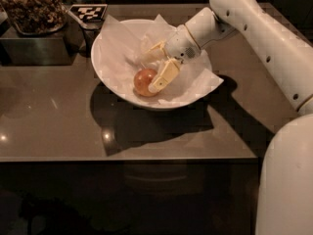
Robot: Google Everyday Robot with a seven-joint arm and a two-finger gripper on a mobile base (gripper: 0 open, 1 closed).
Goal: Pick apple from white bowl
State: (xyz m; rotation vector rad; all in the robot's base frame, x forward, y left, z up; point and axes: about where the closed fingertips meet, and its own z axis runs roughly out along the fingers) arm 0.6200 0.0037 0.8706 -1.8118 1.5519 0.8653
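Note:
The white bowl (111,67), lined with crinkled white paper, stands on the brown table. The small reddish-orange apple (144,81) lies at the bottom of the bowl. My gripper (151,70) reaches into the bowl from the right. It is open, with cream-coloured fingers spread. The lower finger (165,75) lies against the apple's right side and the upper finger (154,48) is behind the apple. The apple rests on the paper and is not lifted.
A dark tray with a heap of brown dried material (32,9) stands at the back left. A black-and-white marker tag (88,11) sits behind the bowl. My white arm (264,38) spans the right side. The table's front edge (127,158) runs across the lower part.

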